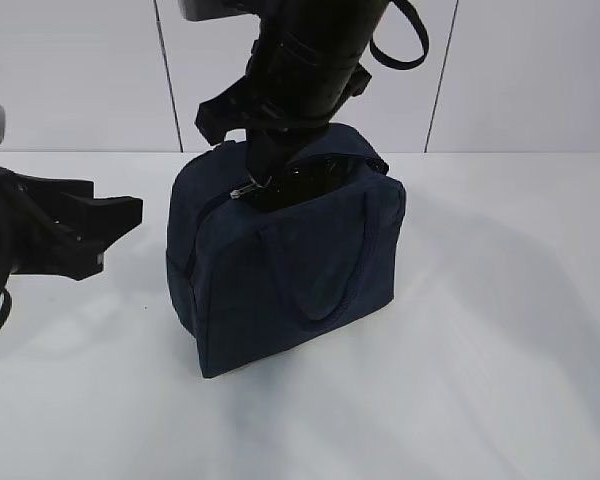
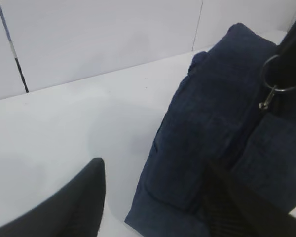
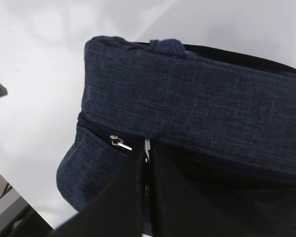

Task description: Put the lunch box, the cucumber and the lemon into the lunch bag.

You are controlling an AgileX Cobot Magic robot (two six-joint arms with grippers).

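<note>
The navy lunch bag stands upright near the middle of the white table, closer to its back edge, front handle hanging down its face. Its top is unzipped and gaping; I see only darkness inside, so I cannot tell what it holds. My right gripper reaches down at the bag's open mouth, fingers clenched together on the metal ring pull of the zipper. My left gripper hovers over the table toward its left edge, apart from the bag, jaws spread and gripping nothing.
</note>
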